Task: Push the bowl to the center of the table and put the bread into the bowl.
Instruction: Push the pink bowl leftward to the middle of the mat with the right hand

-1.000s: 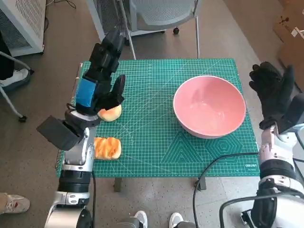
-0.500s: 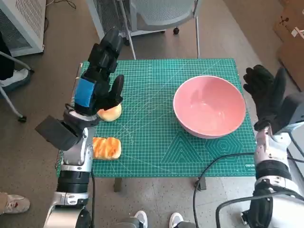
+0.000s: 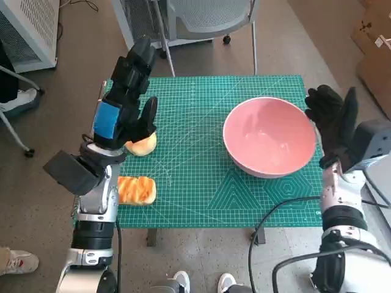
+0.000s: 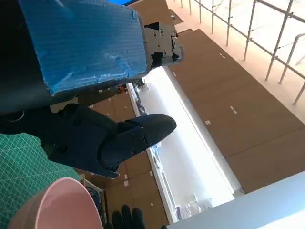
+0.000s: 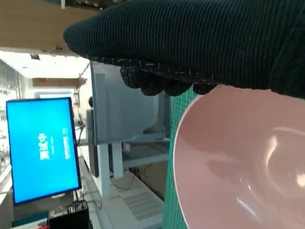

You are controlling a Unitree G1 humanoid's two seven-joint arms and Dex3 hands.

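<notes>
Bowl (image 3: 269, 137): pink, round, smooth-walled and empty, upright on the right half of the green mat (image 3: 201, 183) covering the surface, clearly off centre toward the right edge. Right hand (image 3: 332, 122), gloved, raised just beside the bowl's right rim with its fingers (image 3: 320, 102) spread and nothing held; whether it touches the rim cannot be told. Judged step: the push, not yet completed. The next move calls for flat contact on the outer wall and a level, sideways shove toward the mat's middle, low enough that the bowl slides rather than tips. Bun (image 3: 141, 145), pale and round, lies at the left, partly under the left hand (image 3: 125, 104), which hovers above it with fingers extended, gripping nothing. Loaf (image 3: 137, 190), orange-brown and ridged, lies nearer the front-left corner, apart from the bun.
</notes>
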